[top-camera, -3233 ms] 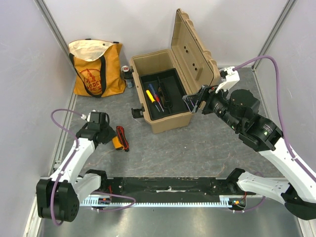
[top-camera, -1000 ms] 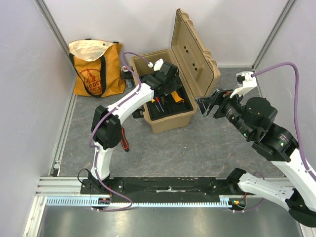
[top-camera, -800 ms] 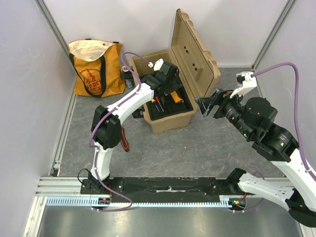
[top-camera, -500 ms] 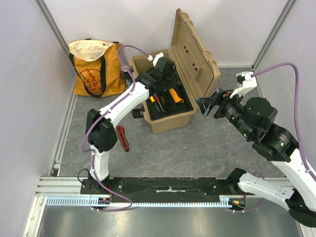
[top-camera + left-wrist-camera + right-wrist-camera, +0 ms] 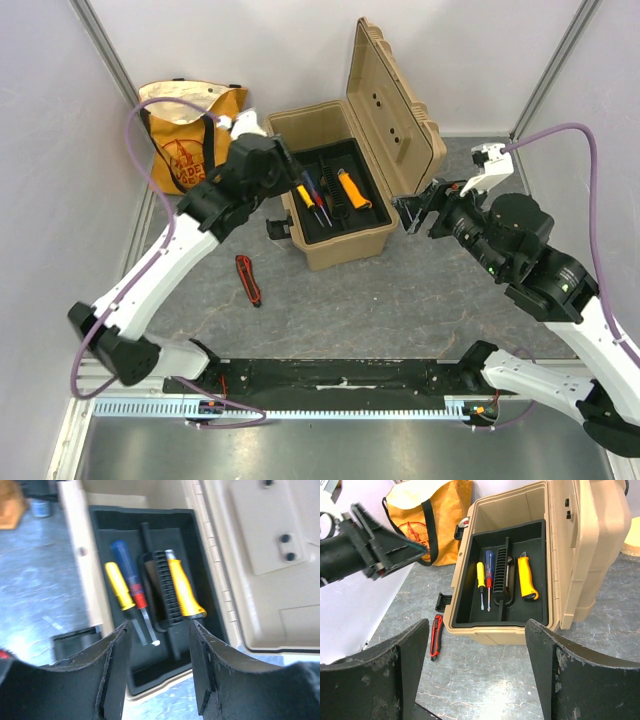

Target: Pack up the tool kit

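The tan toolbox stands open with its lid upright. Its black tray holds a yellow-handled screwdriver, a red-blue screwdriver and an orange-black utility knife. All three also show in the left wrist view: yellow screwdriver, red-blue one, utility knife. My left gripper is open and empty, above the box's left rim. My right gripper is open and empty, just right of the box. A red-and-black tool lies on the floor left of the box.
An orange-and-cream tote bag stands at the back left by the wall. A small can sits between the bag and the box. The box's front latch hangs open. Walls close the left, back and right sides.
My left gripper has let go of the orange-black utility knife in the tray and pulled back to the left, open. My right arm has barely moved.
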Motion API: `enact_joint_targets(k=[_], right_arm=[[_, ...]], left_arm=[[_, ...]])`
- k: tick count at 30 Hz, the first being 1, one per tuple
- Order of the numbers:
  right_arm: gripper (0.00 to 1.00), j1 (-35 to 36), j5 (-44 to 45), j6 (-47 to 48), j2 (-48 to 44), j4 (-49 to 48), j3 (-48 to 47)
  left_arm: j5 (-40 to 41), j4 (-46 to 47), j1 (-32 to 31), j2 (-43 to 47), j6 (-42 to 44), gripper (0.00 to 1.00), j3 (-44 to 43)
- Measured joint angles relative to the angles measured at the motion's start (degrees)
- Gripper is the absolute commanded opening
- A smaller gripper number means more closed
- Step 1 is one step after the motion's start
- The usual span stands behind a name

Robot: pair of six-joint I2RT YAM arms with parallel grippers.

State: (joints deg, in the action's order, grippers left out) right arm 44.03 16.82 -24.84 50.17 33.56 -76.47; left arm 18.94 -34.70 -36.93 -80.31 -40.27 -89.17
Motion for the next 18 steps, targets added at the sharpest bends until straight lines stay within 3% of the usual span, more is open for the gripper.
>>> enact_joint_targets(k=[9, 18], right_arm=[[0.84, 0.00, -0.42, 0.00, 1.97, -0.11, -0.31], [0.84, 0.00, -0.72, 0.00, 2.71, -0.35, -0.44]], left_arm=[[3.76, -3.91, 11.10, 17.38, -0.20, 0.57, 23.30], [2.32, -5.86, 18.84, 22.16, -1.05, 0.58, 42.66]])
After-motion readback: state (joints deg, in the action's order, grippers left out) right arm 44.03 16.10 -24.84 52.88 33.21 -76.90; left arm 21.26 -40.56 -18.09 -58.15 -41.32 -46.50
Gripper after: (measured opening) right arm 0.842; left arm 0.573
